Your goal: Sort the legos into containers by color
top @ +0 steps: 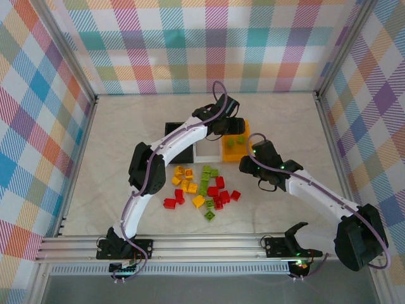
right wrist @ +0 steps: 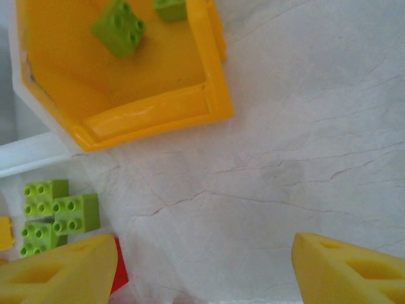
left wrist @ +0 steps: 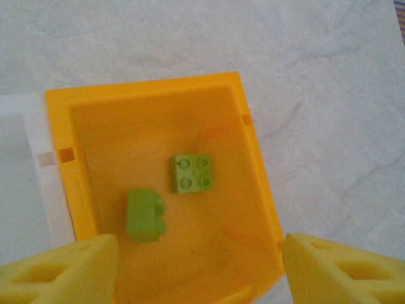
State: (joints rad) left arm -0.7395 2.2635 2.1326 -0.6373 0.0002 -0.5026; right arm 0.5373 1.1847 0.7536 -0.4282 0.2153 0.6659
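The left pincer (left wrist: 199,269) hangs open and empty straight above the orange-yellow bin (left wrist: 256,164), its fingers spread less wide than the bin's floor. Inside lie a green brick (left wrist: 192,173), studs up, and a second green brick (left wrist: 144,215) on its side at its 7 o'clock. The unsorted heap (top: 199,187) of yellow, red and green bricks sits on the counter (top: 114,164), at about 7 o'clock from that bin in the overhead view, well apart from the left pincer.

The right pincer (right wrist: 205,272) is the nearer one. It hovers over bare counter just at 5 o'clock of the bin, jaws wide with nothing between them. In its own camera the heap's edge lies toward 9 o'clock, where a green cluster (right wrist: 76,214) rests studs up near a red brick (right wrist: 120,272). Being square, these bricks offer no long axis. Their sides run slightly askew to the fingers, so I judge a small wrist turn will be needed.

The left arm arcs from its base toward 1 o'clock, elbow raised, wrist pointing down. The right arm stretches toward 10 o'clock, its wrist also bent down.
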